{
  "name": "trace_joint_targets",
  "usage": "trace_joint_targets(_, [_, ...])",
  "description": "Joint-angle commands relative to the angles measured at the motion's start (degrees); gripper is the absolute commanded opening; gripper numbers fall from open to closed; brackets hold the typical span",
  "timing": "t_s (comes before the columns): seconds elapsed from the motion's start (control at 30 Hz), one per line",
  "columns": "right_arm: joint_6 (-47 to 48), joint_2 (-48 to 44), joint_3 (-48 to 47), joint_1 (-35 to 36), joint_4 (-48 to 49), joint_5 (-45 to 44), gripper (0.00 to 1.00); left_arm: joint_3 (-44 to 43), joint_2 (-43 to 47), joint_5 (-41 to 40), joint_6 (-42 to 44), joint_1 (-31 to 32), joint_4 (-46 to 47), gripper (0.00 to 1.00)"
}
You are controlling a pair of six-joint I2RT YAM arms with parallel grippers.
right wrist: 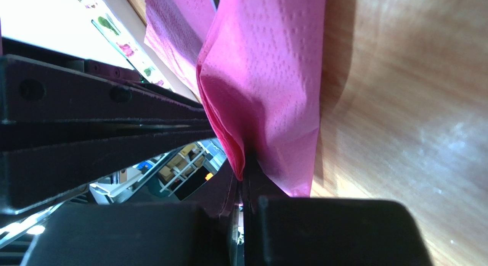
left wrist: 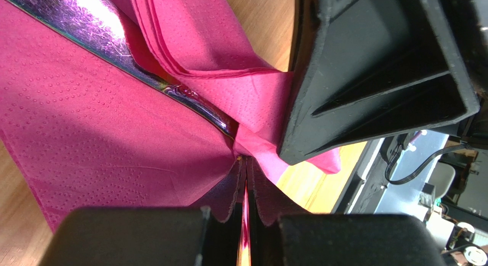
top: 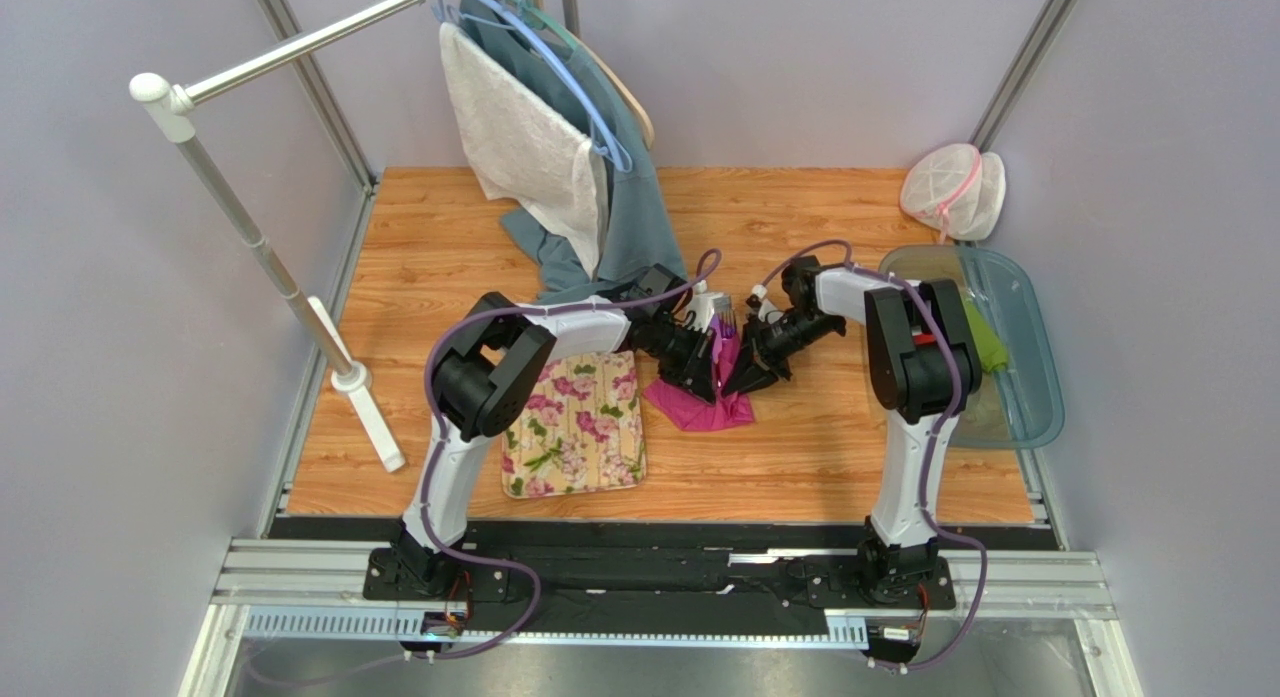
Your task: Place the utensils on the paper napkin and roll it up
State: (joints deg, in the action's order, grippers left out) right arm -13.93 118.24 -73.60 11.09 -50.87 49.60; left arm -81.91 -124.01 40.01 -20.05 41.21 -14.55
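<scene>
My left tool (left wrist: pixel 246 171) and right tool (right wrist: pixel 243 177) both clamp the paper napkin (top: pixel 706 405); the left wrist and top external views show a utensil (left wrist: pixel 109 37) inside.

Wooden table (top: pixel 781 457) bears flowered mat (top: pixel 576 423), teal tray (top: pixel 1037 397), mesh bag (top: pixel 953 192).

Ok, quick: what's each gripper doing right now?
Left gripper: shut on the paper napkin.
Right gripper: shut on the paper napkin too.
</scene>
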Motion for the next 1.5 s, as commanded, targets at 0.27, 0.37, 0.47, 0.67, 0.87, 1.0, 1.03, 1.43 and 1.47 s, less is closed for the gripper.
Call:
trace_joint_targets(0.27, [-2.76,1.39,0.12,0.33,4.11,-0.91,0.29,2.98,6.31,0.51,1.16,-1.57,2.33,0.11])
trace_joint_targets(0.37, [-4.43,0.68,1.26,0.25,6.65,0.14,0.37,6.4,9.21,1.3,-0.42,-3.58,4.77,0.15])
trace_joint_targets(0.47, [-5.14,0.33,1.79,0.33,8.06,1.37,0.43,11.23,11.94,2.88,-3.06,-5.78,8.81,0.24])
trace_joint_targets(0.67, [-6.37,-0.55,2.41,0.33,10.17,3.83,0.58,15.02,15.46,4.9,-5.34,-6.85,14.28,0.4])
trace_joint_targets(0.87, [-6.98,-0.9,2.15,0.33,10.35,4.89,0.64,15.64,15.55,5.34,-9.47,-7.29,19.46,0.43])
trace_joint_targets(1.0, [-7.42,-0.9,2.15,0.33,10.18,4.54,0.64,17.39,17.47,6.66,-9.31,-7.29,24.9,0.42])
trace_joint_targets(1.03, [-7.51,-0.73,2.06,0.25,10.09,4.36,0.63,18.27,18.35,6.49,-8.69,-7.11,27.79,0.42])
trace_joint_targets(1.43, [-7.95,0.68,0.74,0.33,8.42,3.13,0.61,11.17,20.83,-6.95,27.43,4.74,8.94,0.31])
trace_joint_targets(1.47, [-8.04,0.77,0.74,0.33,8.42,3.13,0.59,9.94,19.69,-7.66,28.83,5.36,8.49,0.31])
